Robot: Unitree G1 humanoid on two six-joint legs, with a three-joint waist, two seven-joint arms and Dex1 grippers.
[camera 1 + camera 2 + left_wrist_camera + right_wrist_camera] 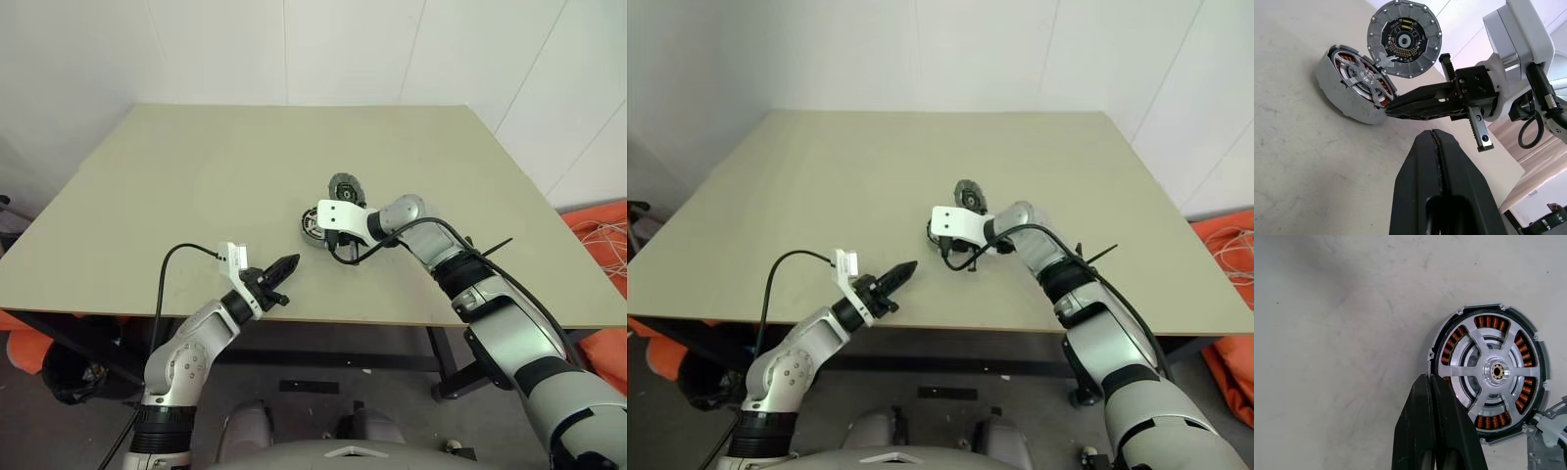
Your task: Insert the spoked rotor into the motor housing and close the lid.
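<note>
The motor housing point(1449, 345) lies flat on the table point(196, 176), just right of the middle. The spoked rotor point(1488, 369) sits inside it, silver spokes over the copper windings. The lid point(1404, 39), a grey disc with a dark circuit face, stands tilted up at the housing's far edge point(345, 186), joined to it by a small wire. My right gripper point(1430, 378) is shut with nothing in it, its tips at the housing's near rim. My left gripper point(292, 262) is shut and empty, level above the table's front edge, pointing at the housing from a short way off.
The tan table has bare surface all round the housing. Its front edge runs just under my left wrist. A black cable point(171, 264) loops from that wrist. Orange material point(600, 227) lies on the floor off the table's right side.
</note>
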